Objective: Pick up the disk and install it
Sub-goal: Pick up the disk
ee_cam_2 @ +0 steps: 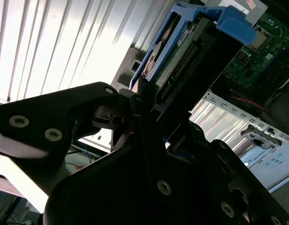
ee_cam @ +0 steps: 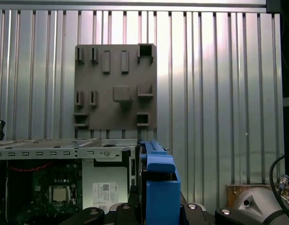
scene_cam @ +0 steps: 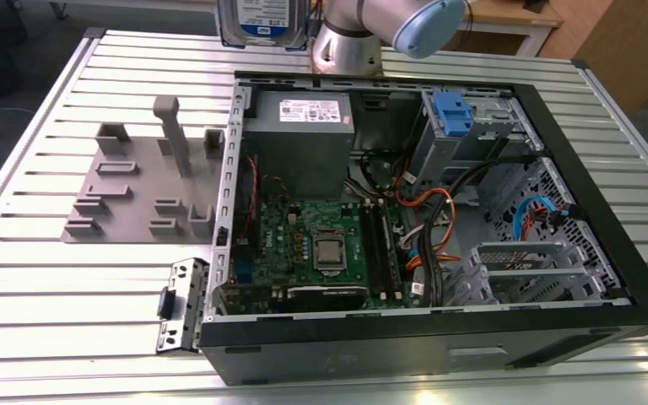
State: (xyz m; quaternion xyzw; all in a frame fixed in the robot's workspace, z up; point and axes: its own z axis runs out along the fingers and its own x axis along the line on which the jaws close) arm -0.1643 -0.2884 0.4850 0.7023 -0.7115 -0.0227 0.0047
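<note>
I had the gripper (ee_cam_2: 151, 107) clamped on the disk (scene_cam: 262, 21), lifted just outside the computer case (scene_cam: 600, 211). Pickup looked done, but installing it inside the case was not.

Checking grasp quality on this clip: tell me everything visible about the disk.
The disk is a flat silver drive with a white-and-blue label, framed by blue plastic rails. It hangs upright above the table, past the far side of the open computer case in the exterior view, clamped between the black jaws.
</note>
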